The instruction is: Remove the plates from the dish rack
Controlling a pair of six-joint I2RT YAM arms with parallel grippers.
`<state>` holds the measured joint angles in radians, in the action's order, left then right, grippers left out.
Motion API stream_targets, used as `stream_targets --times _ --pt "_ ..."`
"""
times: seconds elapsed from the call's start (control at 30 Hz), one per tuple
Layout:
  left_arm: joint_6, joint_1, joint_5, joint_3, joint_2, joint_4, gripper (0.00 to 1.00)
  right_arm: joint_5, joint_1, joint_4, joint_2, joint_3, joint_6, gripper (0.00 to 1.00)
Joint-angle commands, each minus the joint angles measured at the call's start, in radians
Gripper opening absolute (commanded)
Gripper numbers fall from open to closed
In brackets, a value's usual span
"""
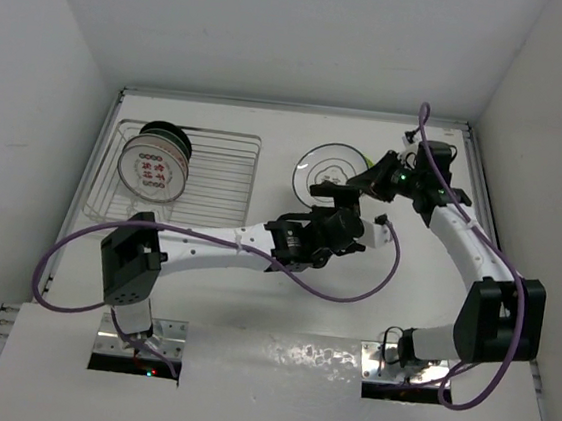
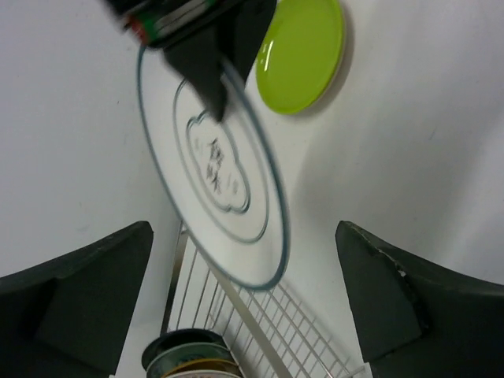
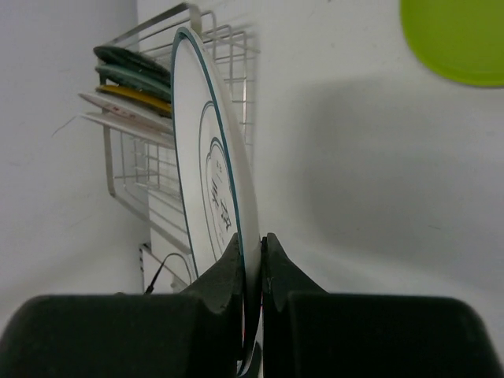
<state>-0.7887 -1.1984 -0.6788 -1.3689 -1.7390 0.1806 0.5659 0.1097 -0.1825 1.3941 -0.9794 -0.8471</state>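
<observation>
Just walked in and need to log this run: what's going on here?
The right gripper is clamped on the rim of a white teal-rimmed plate, holding it just right of the dish rack. The left gripper is open nearby, gripping nothing. A lime green plate lies on the table; other plates stand in the rack.

1 rack (image 1: 220, 169), 2 plates (image 2: 213, 169) out, approx 4 racked.

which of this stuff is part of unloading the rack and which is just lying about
Job: dish rack, plates standing in it, white plate in the right gripper, green plate on the table.
Not the job: purple cables on the arms.
</observation>
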Motion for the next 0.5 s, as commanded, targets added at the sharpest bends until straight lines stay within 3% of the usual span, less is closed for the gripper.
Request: stream_targets --times 0.0,0.27,0.37,0.47 --pt "0.087 0.002 -0.126 0.001 0.038 -0.053 1.0 -0.072 -0.033 0.084 0.017 -0.001 -0.006 0.0" --pt "0.562 0.0 -0.266 0.059 0.191 0.209 1.0 -0.173 -0.105 0.135 0.236 -0.093 0.022 0.0" --pt "0.685 0.002 -0.291 0.118 0.281 0.266 1.0 -0.181 -0.135 0.101 0.295 -0.168 0.026 0.0" --pt "0.779 0.006 -0.332 0.187 0.378 0.286 1.0 -0.164 -0.136 0.155 0.276 -0.14 -0.001 0.0"
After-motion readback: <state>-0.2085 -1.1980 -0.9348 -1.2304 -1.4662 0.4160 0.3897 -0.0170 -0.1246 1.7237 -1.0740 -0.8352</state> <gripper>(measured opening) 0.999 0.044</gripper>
